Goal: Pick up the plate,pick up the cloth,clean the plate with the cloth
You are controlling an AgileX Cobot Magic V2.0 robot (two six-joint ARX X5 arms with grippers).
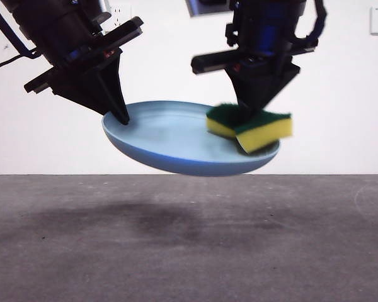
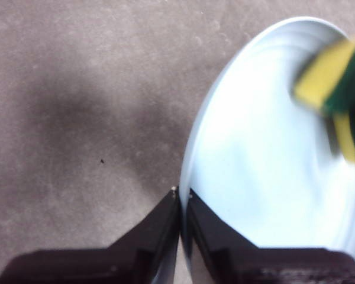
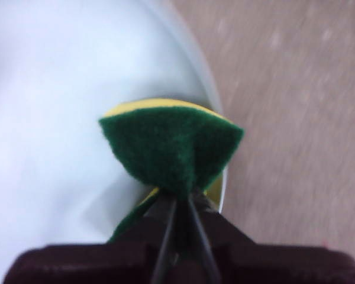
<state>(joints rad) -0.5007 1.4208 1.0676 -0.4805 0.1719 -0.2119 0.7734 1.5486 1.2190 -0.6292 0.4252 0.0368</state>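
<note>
Front view showed my left gripper (image 1: 121, 116) pinched shut on the rim of the plate (image 1: 176, 135), holding it clear above the table (image 1: 189, 239); it looked light, stiff and slick, so the edge was the only sensible hold. My right gripper (image 1: 249, 116) squeezed the soft cloth (image 1: 252, 129) near the far rim, but blur hid whether it touched.

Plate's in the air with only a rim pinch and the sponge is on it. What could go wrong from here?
1. The left gripper holds the plate only by its rim, clear above the table; sponge pressure on the far side could lever it loose.
2. The right gripper pinches the sponge by a thin fold of its green layer, so it may slip out.
3. The sponge sits near the plate's edge and may slide off.
</note>
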